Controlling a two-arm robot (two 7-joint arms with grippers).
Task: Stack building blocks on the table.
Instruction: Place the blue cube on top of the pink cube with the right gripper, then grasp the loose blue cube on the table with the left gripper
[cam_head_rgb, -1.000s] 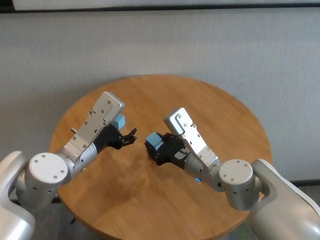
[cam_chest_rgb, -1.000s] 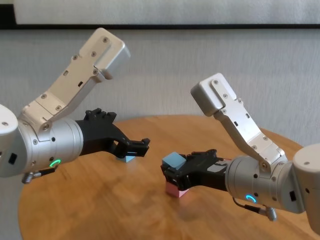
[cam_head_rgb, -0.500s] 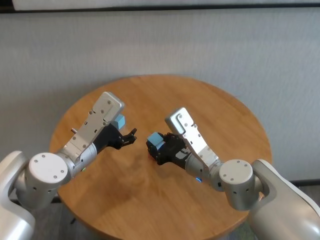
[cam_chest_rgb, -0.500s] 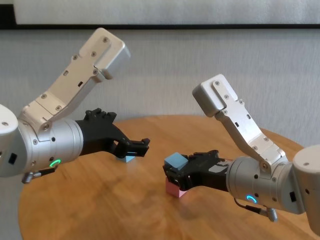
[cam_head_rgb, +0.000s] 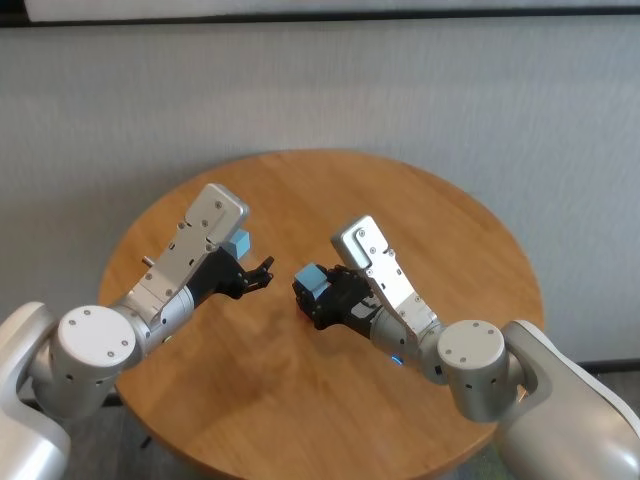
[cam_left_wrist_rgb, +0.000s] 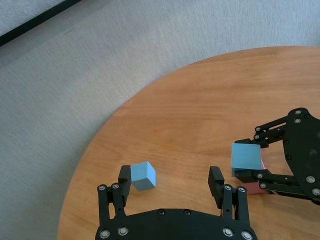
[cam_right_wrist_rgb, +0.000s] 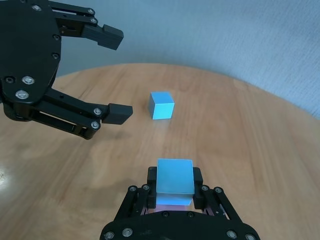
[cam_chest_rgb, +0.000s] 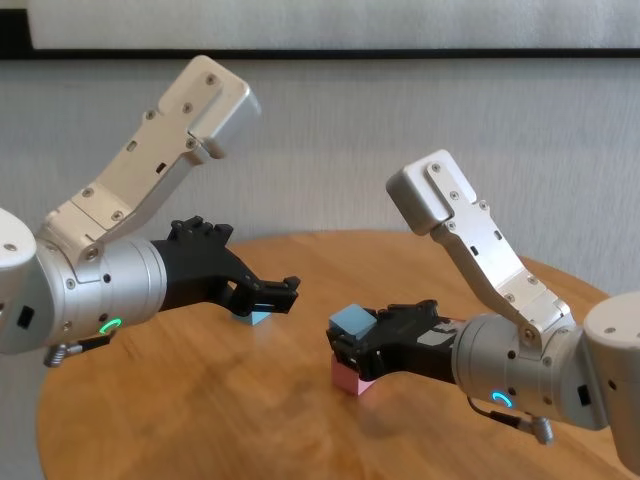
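My right gripper (cam_right_wrist_rgb: 175, 181) is shut on a light blue block (cam_right_wrist_rgb: 175, 182), holding it right above the pale pink block (cam_chest_rgb: 350, 380) near the middle of the table (cam_head_rgb: 400, 200). Much of the pink block (cam_right_wrist_rgb: 172, 205) shows under the blue one, and I cannot tell whether they touch. My left gripper (cam_left_wrist_rgb: 170, 175) hovers open above the table's left part. The second light blue block (cam_left_wrist_rgb: 143, 176) lies on the wood just beyond its fingertips, close to one finger (cam_left_wrist_rgb: 124, 174). From the head, this block (cam_head_rgb: 240, 243) peeks out beside the left forearm.
Bare wood stretches across the far and right parts of the table (cam_chest_rgb: 200, 400). A grey wall stands behind it. The two grippers face each other a short gap apart.
The right gripper with its blue block has drifted very slightly to the right. The left arm and the other blocks have not moved.
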